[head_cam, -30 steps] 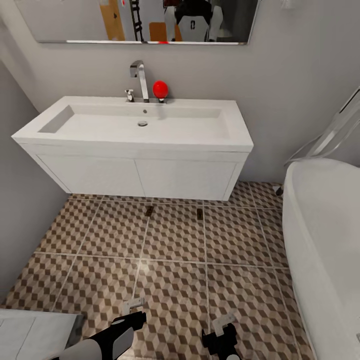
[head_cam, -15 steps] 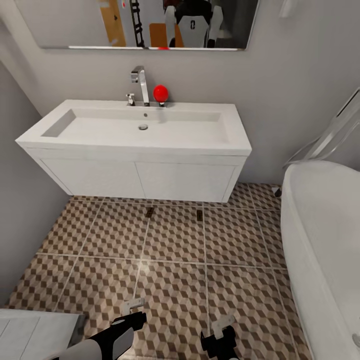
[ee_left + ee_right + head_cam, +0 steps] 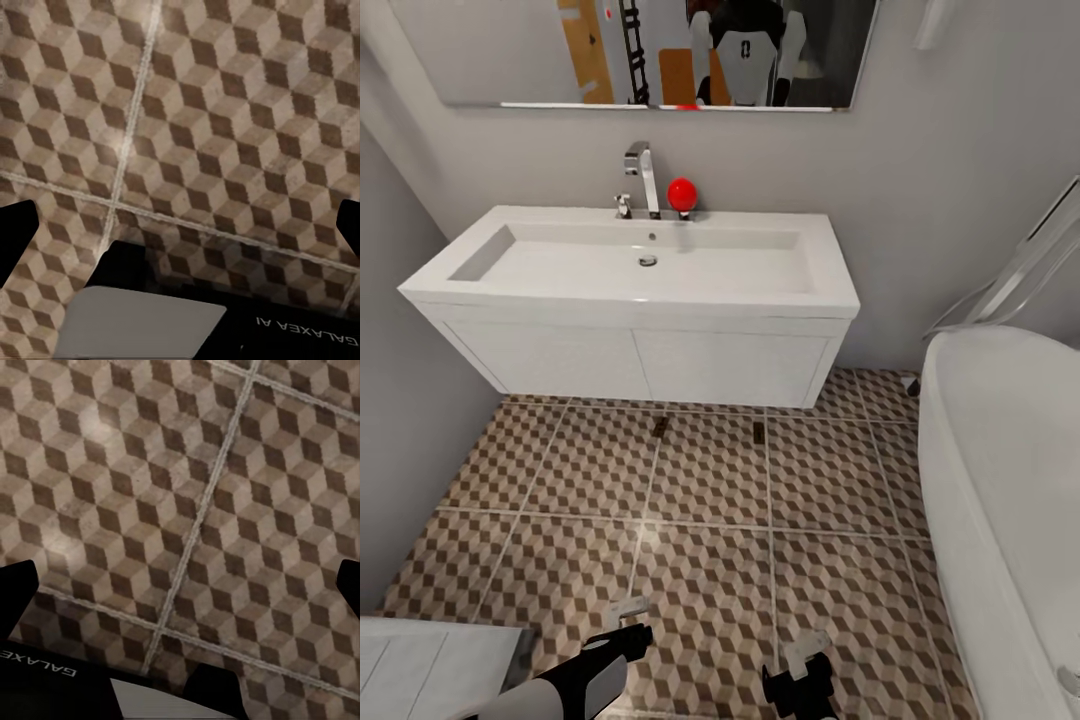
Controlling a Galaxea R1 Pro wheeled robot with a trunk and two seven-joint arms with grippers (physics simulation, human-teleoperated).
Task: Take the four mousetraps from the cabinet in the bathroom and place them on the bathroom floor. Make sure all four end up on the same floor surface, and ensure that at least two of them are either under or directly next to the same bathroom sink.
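Note:
Two mousetraps lie on the cube-patterned bathroom floor (image 3: 710, 560) just in front of the sink (image 3: 640, 262): one mousetrap (image 3: 660, 426) on the left and another mousetrap (image 3: 759, 432) on the right. The sink is a white wall-hung basin with cupboard doors and a chrome tap (image 3: 643, 172). My left gripper (image 3: 626, 625) and right gripper (image 3: 803, 662) hang low over the tiles, well back from the traps. In the wrist views the left gripper (image 3: 184, 225) and the right gripper (image 3: 180, 585) are open, with only floor between the fingers. The cabinet is in view.
A white bathtub (image 3: 1000, 480) runs along the right. A grey wall (image 3: 400, 400) closes the left side. A pale unit top (image 3: 420, 660) sits at the lower left beside my left arm. A red ball (image 3: 681, 194) stands by the tap, under a mirror (image 3: 640, 50).
The whole picture has shifted: the sink now sits slightly lower and smaller, so the camera has moved. The traps and both grippers keep their places.

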